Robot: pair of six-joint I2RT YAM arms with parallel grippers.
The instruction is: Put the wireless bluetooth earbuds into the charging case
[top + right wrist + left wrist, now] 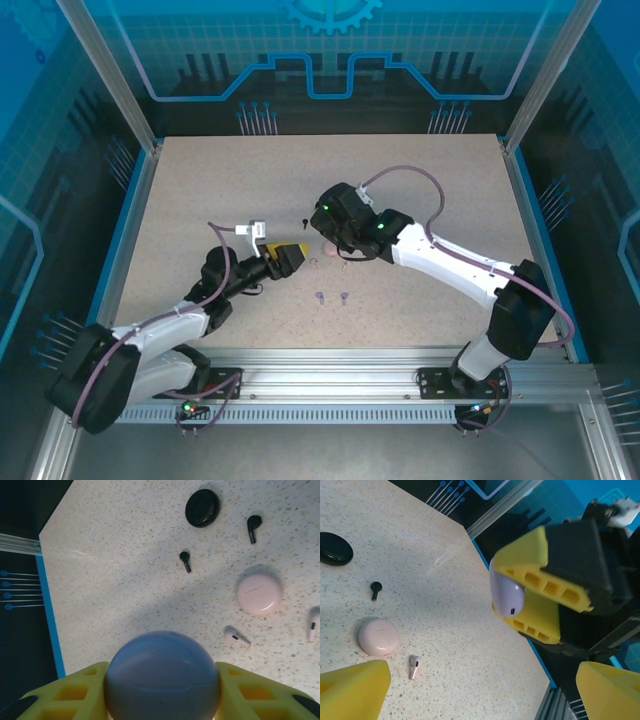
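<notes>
Right hand [522, 592] grips lilac case [162, 677]. Left hand [290, 257] wide open, holds nothing. Lilac buds [320, 297] lie on tabletop [200, 200], lower middle of top view. I worry: round case may slip or spin; tiny bud may pop away when pinched.

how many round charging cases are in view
3: black case at the top of the right wrist view; pale pink case lying nearer, to its right; lilac case clamped in the right gripper.
</notes>
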